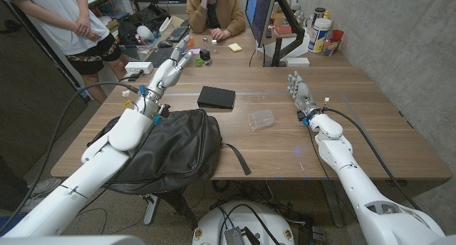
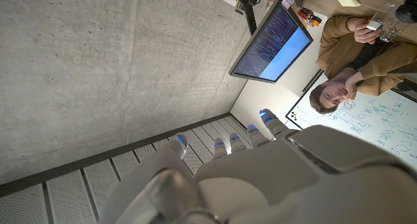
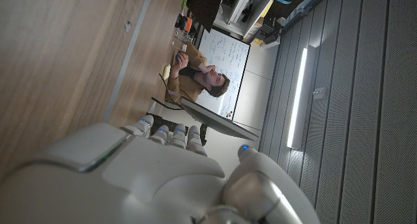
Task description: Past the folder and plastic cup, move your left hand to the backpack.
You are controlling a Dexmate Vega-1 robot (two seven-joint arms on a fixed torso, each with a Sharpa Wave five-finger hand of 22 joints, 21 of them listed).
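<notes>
L hand [image 1: 173, 64] open, raised at 12 o'clock of black backpack [image 1: 167, 149]. R hand [image 1: 300, 94] open, holds nothing; plastic cup [image 1: 261, 120] at its 9 o'clock, on worktop [image 1: 370, 124].

Wooden table [image 1: 370, 131] carries black fabric backpack [image 1: 167, 149] lower left, flat black folder [image 1: 216, 97] centre, clear plastic cup [image 1: 261, 119] on side, centre.
</notes>
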